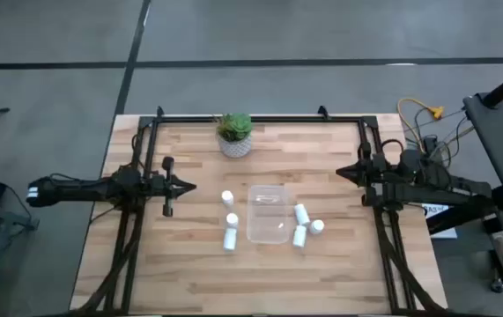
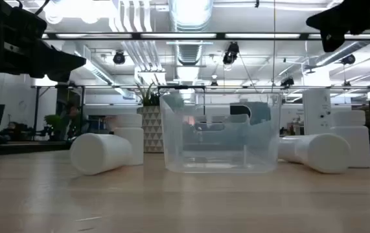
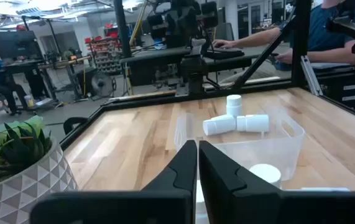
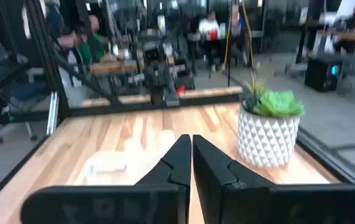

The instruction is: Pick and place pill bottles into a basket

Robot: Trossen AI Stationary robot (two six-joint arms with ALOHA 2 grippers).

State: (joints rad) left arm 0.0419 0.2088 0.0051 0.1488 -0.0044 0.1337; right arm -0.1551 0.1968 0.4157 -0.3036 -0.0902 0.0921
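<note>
The left tool [image 1: 188, 187] hangs over the left part of the table [image 1: 181, 273], its two dark fingers pressed together with nothing between them, tips aimed toward the middle; the left wrist view shows the same closed pair [image 3: 197, 163]. The right tool [image 1: 343, 173] moves over the right part of the table, also pressed together and empty, tips facing the left arm, as its wrist view confirms [image 4: 191, 155]. Between them lies the basket [image 1: 268, 213], a clear, smooth plastic tub, rectangular with rounded corners, long axis running from the far edge toward the near edge, with no bottle inside it. Six pill bottles, small white cylinders with white caps, sit on the wood beside it, three on each side. On its left: one upright [image 1: 227, 198], another upright [image 1: 232, 219], and one lying down [image 1: 230, 238] with its long axis running near to far. On its right: two lying down, one [image 1: 302, 214] tilted slightly off the near-far line and one [image 1: 299, 235] just below it, plus one upright [image 1: 317, 226] beside them. The table is light, striped butcher-block wood inside a black frame. A whitish faceted pot [image 1: 234, 144] with a green succulent stands near the far edge.
</note>
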